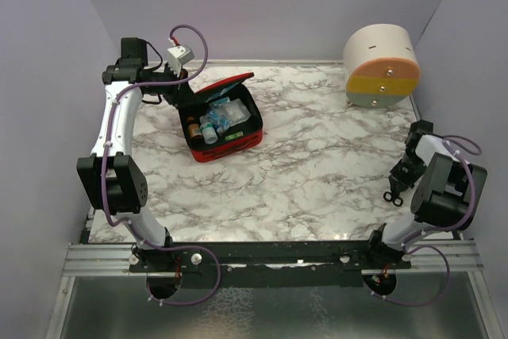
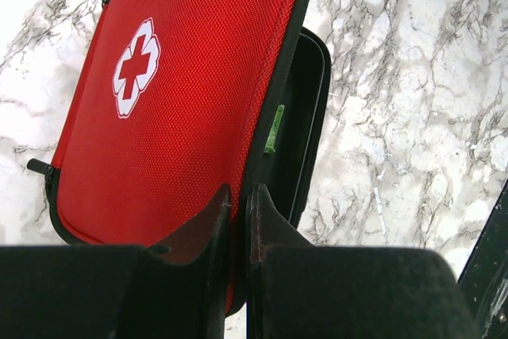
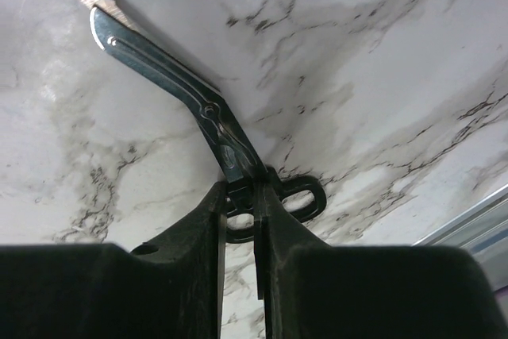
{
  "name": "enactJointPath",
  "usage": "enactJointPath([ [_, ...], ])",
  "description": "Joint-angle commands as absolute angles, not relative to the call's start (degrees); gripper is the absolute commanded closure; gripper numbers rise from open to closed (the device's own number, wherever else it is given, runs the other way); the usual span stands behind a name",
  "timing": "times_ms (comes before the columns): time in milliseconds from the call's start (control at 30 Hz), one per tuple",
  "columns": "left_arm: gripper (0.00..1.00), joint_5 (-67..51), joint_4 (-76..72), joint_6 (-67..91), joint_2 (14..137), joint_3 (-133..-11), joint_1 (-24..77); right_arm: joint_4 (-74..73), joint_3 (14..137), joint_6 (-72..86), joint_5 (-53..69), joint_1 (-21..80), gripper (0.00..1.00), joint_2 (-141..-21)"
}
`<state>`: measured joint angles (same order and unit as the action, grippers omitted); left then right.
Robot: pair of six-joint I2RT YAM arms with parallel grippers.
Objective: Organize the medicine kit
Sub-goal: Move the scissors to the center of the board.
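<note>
**Desk:** Nearest the lens, what is shown?

**Caption:** Seen clenched on the black handle end of a pair of angled steel bandage scissors [image 3: 171,77] is the right gripper [image 3: 240,196], at the right edge of the white marble-patterned tabletop [image 1: 317,172]. Whether the blades are lifted clear cannot be told.

**Desk:** And where is the kit placed?

**Caption:** At far left, the rounded red zippered fabric medicine kit [image 1: 238,143] is pictured open. Its lid [image 2: 182,93] is pinched at the edge and propped up by the left gripper [image 2: 238,196]. Small bottles [image 1: 208,127] and packets are already stowed inside.

**Desk:** What is left, and what is in the way?

**Caption:** It is judged that the scissors are yet to be carried across and packed, and the case zipped. A round drawer container in cream, orange, yellow and grey [image 1: 381,65] is parked in the far right corner, well apart, and nothing is seen standing on the marble between scissors and case
</note>
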<state>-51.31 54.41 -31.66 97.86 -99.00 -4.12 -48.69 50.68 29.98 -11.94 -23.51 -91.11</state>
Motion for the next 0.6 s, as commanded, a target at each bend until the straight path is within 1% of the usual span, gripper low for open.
enactJointPath([
  [0, 1.0, -48.6, 54.3, -31.8, 99.8, -100.3, -4.7, -44.6, 47.1, 35.2, -4.0, -18.4, 0.99, -95.6],
  [567, 1.0, -48.3, 54.3, -31.5, 98.9, -100.8, -4.7, -43.2, 59.3, 47.1, 0.9, 6.9, 0.99, -109.0],
])
